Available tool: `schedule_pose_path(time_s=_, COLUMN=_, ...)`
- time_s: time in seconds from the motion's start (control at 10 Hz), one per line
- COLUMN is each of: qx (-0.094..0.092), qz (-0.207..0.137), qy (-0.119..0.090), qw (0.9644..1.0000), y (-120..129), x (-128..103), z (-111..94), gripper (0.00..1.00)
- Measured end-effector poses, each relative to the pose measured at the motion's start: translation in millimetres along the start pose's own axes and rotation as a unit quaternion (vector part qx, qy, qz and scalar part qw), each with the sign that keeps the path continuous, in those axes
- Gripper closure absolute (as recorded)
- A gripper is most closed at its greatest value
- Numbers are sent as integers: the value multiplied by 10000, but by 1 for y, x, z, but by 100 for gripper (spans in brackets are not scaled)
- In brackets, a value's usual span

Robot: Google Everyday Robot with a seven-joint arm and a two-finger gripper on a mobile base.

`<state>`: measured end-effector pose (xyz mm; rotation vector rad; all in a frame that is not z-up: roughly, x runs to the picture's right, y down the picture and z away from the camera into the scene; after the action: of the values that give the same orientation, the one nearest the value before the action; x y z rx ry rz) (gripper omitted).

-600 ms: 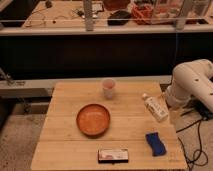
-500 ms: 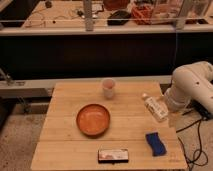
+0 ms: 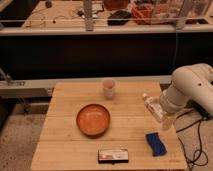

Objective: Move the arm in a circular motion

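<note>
The white glossy arm (image 3: 187, 89) comes in from the right edge of the camera view and bends down over the right side of the wooden table (image 3: 65, 125). It tapers to the gripper (image 3: 167, 121), which hangs well above the table's right edge. The gripper is beside a clear plastic bottle (image 3: 152, 106) lying on the table and above a blue sponge (image 3: 156, 143). The gripper seems to hold nothing.
An orange bowl (image 3: 93, 119) sits mid-table, a pink-white cup (image 3: 108, 88) behind it, and a flat snack packet (image 3: 113, 155) at the front edge. A black cable (image 3: 196, 142) runs on the floor at the right. A cluttered bench (image 3: 100, 15) stands behind a rail.
The arm's lower end has shifted slightly toward the front of the table. The objects on the table have not moved.
</note>
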<state>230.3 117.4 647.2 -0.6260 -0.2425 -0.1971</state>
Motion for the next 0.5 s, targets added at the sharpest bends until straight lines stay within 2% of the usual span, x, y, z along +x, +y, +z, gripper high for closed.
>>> schedule_pose_path(time_s=0.2, qx=48, qz=-567, qy=-60, qw=9984, y=-22, x=-49, z=-7, gripper=20)
schedule_pose_path(time_s=0.3, qx=54, qz=-848, qy=-87, qw=9963, y=-30, x=-73, z=-9, gripper=20)
schedule_pose_path(time_s=0.4, qx=52, qz=-1139, qy=-111, qw=9934, y=-36, x=-96, z=-10, gripper=20)
schedule_pose_path(time_s=0.5, qx=48, qz=-1523, qy=-132, qw=9882, y=-43, x=-125, z=-12, gripper=20)
